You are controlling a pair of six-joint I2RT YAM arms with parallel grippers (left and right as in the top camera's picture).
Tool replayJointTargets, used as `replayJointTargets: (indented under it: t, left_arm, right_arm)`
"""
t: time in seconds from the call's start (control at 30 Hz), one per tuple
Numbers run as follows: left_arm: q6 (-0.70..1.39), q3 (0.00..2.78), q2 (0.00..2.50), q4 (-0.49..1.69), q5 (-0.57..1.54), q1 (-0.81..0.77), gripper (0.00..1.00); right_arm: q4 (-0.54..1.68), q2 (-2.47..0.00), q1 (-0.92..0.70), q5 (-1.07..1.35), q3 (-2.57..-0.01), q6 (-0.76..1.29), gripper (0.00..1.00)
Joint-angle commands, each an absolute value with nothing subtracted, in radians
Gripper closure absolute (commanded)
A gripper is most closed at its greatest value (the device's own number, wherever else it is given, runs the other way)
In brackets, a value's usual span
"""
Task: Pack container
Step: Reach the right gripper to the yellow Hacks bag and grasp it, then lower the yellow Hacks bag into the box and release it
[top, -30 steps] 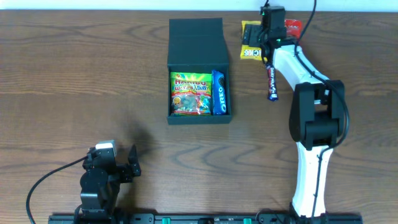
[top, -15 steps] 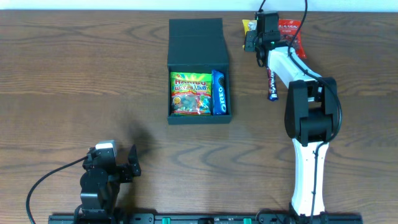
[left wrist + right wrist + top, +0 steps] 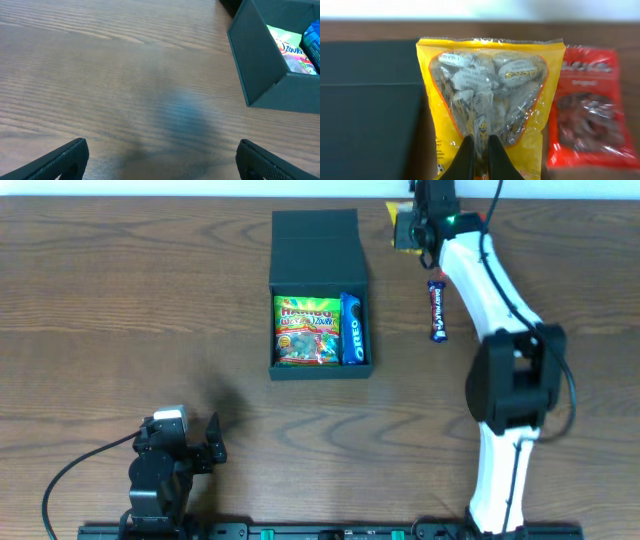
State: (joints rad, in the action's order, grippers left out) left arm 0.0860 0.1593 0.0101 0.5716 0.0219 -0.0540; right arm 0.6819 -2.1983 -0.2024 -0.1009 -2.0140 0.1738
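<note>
Overhead, entry: container (image 3: 315, 242), mid-table, lid flap laid back, floor already covered.
Haribo packet (image 3: 305, 330) and Oreo pack (image 3: 352, 328) lie inside, so I judge the only room left is on top. My right gripper (image 3: 480, 142), beyond the far right corner, is pinched narrow on the yellow sweet bag (image 3: 487, 95), with the red packet (image 3: 590, 105) beside it. I'd lift above the wall, carry the bag left and lay it flat. Left gripper (image 3: 160, 160): wide, holding nothing.
</note>
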Motion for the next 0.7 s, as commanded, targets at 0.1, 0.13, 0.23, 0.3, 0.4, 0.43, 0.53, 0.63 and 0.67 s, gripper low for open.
replayJointTargets:
  t: [0.1, 0.13, 0.23, 0.3, 0.4, 0.43, 0.53, 0.63, 0.67]
  left_arm:
    - [0.097, 0.149, 0.004, 0.567, 0.019, -0.051, 0.05]
    - [0.097, 0.149, 0.004, 0.567, 0.019, -0.051, 0.05]
    - [0.097, 0.149, 0.004, 0.567, 0.019, -0.051, 0.05]
    - [0.097, 0.149, 0.004, 0.567, 0.019, -0.051, 0.05]
    - [0.097, 0.149, 0.004, 0.567, 0.019, -0.051, 0.05]
    - [0.097, 0.149, 0.004, 0.567, 0.019, -0.051, 0.05]
    - [0.097, 0.149, 0.004, 0.567, 0.019, -0.051, 0.05]
    - [0.097, 0.15, 0.004, 0.567, 0.019, -0.051, 0.05]
    - [0.097, 0.149, 0.004, 0.567, 0.019, -0.051, 0.05]
  right_arm:
    - [0.786, -1.905, -0.232, -0.023, -1.904, 0.155, 0.99]
    - [0.753, -1.855, -0.233, -0.022, -1.839, 0.155, 0.99]
    - [0.603, -1.703, -0.245, -0.022, -1.615, 0.127, 0.98]
    - [0.479, -1.597, -0.268, -0.02, -1.439, 0.119, 0.99]
    - [0.392, -1.546, -0.314, -0.017, -1.319, 0.218, 0.99]
    - [0.379, -1.553, -0.345, -0.017, -1.299, 0.27, 0.99]
    - [0.345, -1.613, -0.453, -0.018, -1.286, 0.292, 0.99]
    - [0.307, -1.673, -0.529, -0.02, -1.286, 0.302, 0.99]
    - [0.293, -1.697, -0.55, -0.028, -1.286, 0.335, 0.99]
